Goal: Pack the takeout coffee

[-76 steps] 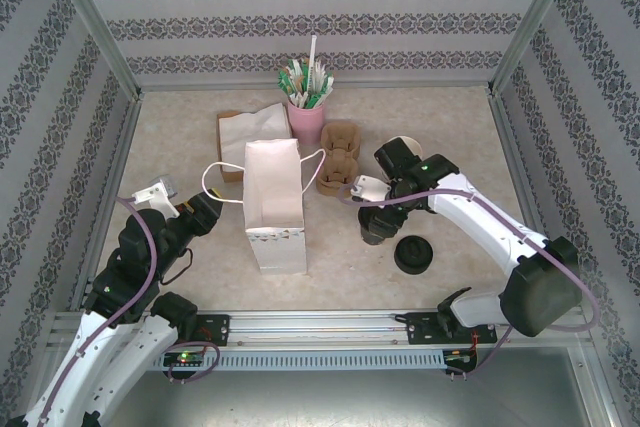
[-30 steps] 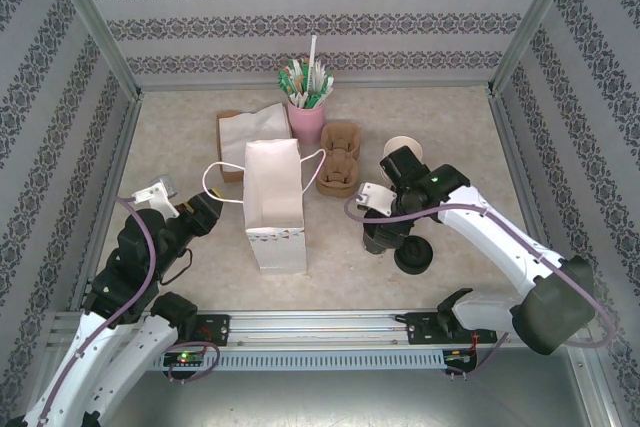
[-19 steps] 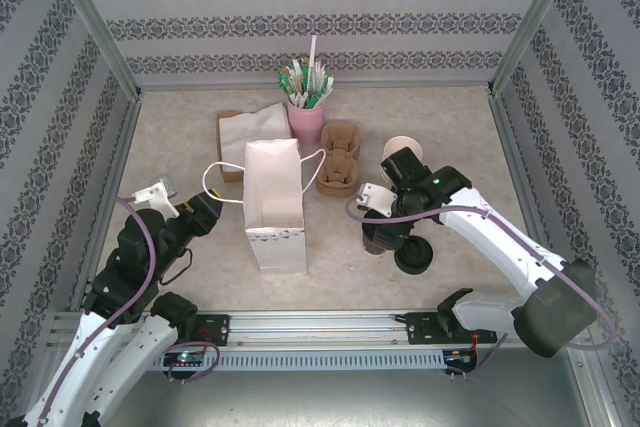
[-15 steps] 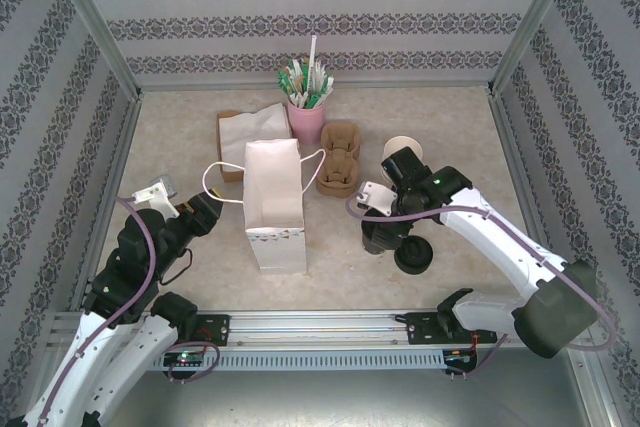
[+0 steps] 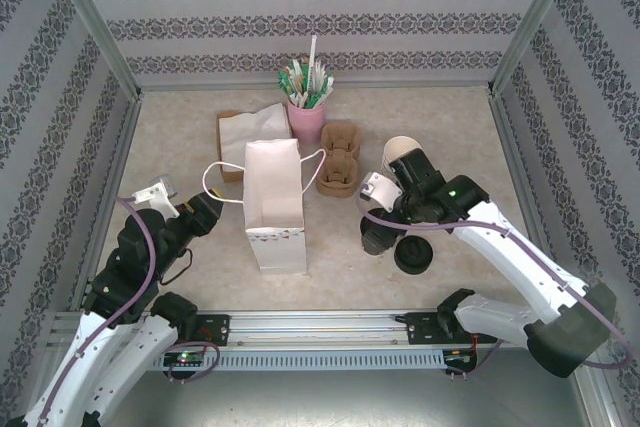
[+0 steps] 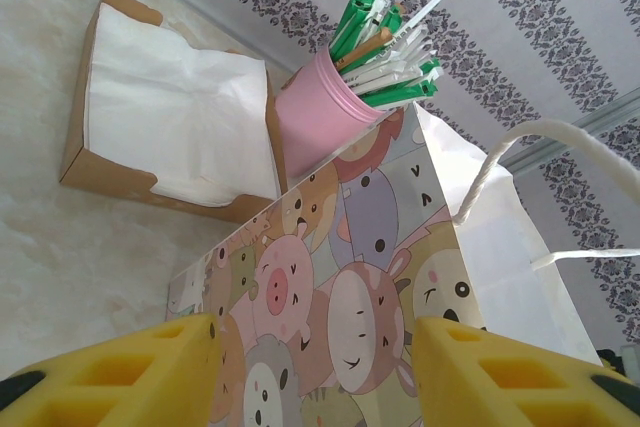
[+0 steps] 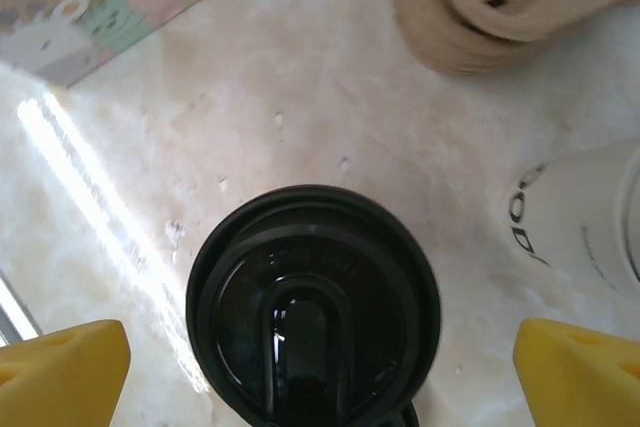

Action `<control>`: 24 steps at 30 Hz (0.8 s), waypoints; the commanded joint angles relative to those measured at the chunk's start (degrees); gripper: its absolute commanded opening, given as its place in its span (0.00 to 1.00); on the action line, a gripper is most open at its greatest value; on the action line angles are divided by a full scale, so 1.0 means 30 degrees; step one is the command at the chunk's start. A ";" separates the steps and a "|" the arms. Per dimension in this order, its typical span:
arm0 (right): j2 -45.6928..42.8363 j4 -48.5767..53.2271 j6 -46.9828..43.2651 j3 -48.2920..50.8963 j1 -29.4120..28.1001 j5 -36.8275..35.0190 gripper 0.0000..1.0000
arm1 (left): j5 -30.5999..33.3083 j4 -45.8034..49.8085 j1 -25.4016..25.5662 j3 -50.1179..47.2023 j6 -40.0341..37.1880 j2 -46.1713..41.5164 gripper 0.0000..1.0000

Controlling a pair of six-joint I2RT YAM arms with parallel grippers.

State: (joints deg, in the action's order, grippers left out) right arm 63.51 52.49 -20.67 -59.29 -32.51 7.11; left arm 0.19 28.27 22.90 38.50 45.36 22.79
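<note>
While spread wide, the right gripper [image 7: 320, 372] hangs above the takeout coffee [image 7: 312, 297].

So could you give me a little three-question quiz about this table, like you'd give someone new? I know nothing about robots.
1. Which hand is lined up over the takeout coffee?
2. What fills the pink cup? A) spoons B) straws and stirrers C) pens
3. True or false: the left hand is open and faces the cartoon-printed bag.

Key: 1. the right hand, fingers spread wide on either side of the lid; 2. B; 3. true.
</note>
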 commanded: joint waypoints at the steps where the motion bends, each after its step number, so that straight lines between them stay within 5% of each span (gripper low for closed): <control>1: -0.0645 -0.0685 0.5185 -0.1014 -0.0119 -0.2652 0.90 | -0.0062 0.0111 0.0191 0.0518 -0.0026 -0.0026 0.54; 10: -0.1949 0.2151 1.8313 -0.1705 -0.0311 -0.4091 0.81 | 0.0202 0.0186 0.0205 0.0560 -0.0086 -0.0021 0.54; 13: -0.2481 0.2043 2.2223 -0.0725 -0.1881 -0.4875 0.80 | 0.0213 0.0142 0.0206 0.0551 -0.0026 0.0044 0.54; 18: -0.1751 0.2459 2.5748 -0.0216 -0.4765 -0.7437 0.84 | 0.0309 0.0214 0.0191 0.0525 -0.0029 0.0051 0.54; 24: -0.0133 0.2028 2.7546 0.0255 -0.5556 -0.8246 0.84 | 0.0404 0.0332 0.0192 0.0573 -0.0032 0.0051 0.54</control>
State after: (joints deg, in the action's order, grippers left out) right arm 61.84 58.43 55.72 -59.64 -48.31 -13.93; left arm 0.51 28.29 22.90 38.54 45.36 22.83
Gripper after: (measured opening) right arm 0.842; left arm 0.543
